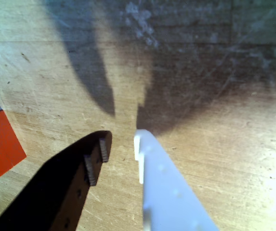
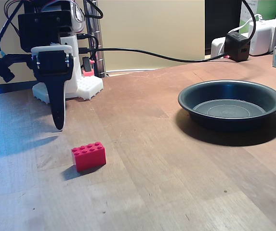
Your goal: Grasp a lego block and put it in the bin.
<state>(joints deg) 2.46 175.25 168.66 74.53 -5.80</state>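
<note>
Red lego block on bare table, gripper narrowly parted above, empty, bin well apart

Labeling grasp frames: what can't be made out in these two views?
- lego block: the wrist view's left edge cuts it off.
- hand: seen edge-on in the fixed view, its gap is hidden; the wrist view shows it open.
- bin: its near wall hides part of the floor in the fixed view.
</note>
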